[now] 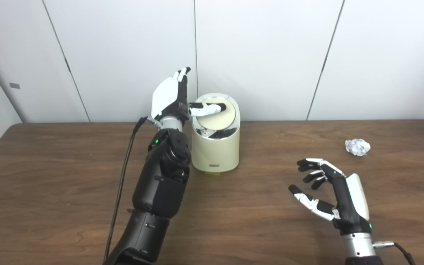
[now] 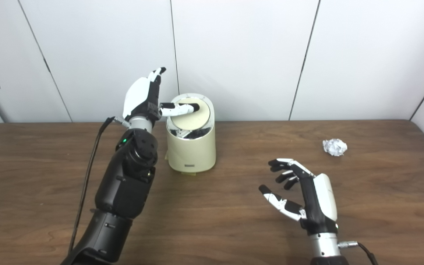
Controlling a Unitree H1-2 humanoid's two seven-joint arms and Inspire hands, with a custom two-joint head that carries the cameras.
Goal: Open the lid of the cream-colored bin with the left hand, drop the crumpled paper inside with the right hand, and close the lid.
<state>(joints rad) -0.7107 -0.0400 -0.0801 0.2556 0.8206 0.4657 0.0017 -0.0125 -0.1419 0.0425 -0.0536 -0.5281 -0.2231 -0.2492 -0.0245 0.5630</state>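
Observation:
The cream-colored bin (image 1: 216,151) stands at the back middle of the table. Its round lid (image 1: 215,117) is shut, with dark reflections showing in the shiny rim along its front edge. My left hand (image 1: 171,96) is raised beside the bin's left side, fingers pointing up and apart, and its thumb lies across the lid's top, touching it. The crumpled paper ball (image 1: 357,147), silvery white, lies on the table at the right. My right hand (image 1: 329,193) is open and empty, hovering low over the table, in front of and to the left of the ball, apart from it.
The wooden table (image 1: 256,221) meets white wall panels just behind the bin. A black cable (image 1: 122,184) hangs from my left wrist down along the arm. My left forearm (image 1: 162,184) stands in front of the bin's left side.

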